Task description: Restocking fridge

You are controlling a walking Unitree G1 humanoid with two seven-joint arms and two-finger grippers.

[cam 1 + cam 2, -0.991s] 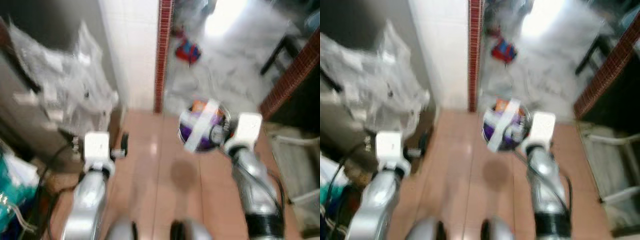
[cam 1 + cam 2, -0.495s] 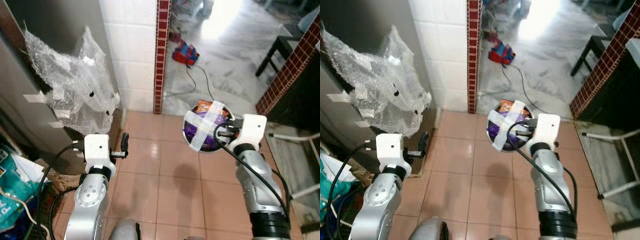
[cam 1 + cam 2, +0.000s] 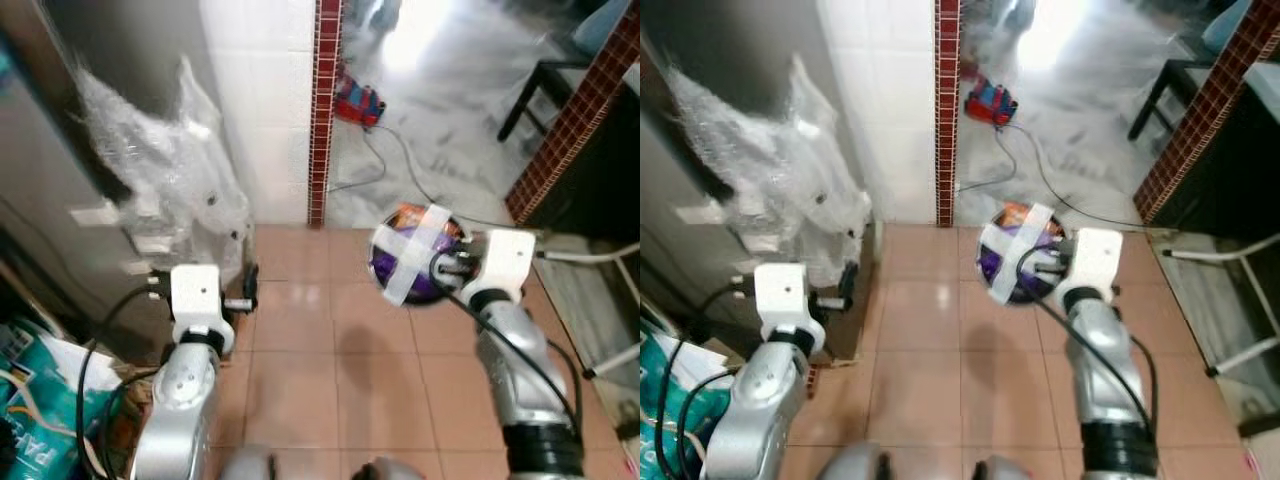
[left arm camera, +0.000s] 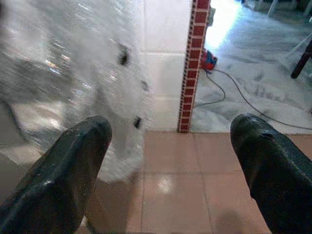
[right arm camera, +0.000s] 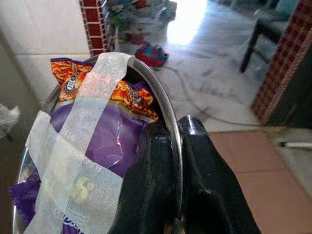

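Shiny metal bowl [image 5: 168, 117] (glossy floor tiles [image 3: 380, 350])

Cam shifted w/ robot's motion; right claw [image 5: 178, 214] still gripping bowl [image 3: 415, 262] rim.

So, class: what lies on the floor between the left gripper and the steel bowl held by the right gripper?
Bare terracotta floor tiles. The left eye view shows the stretch from left gripper to steel bowl with nothing on it.
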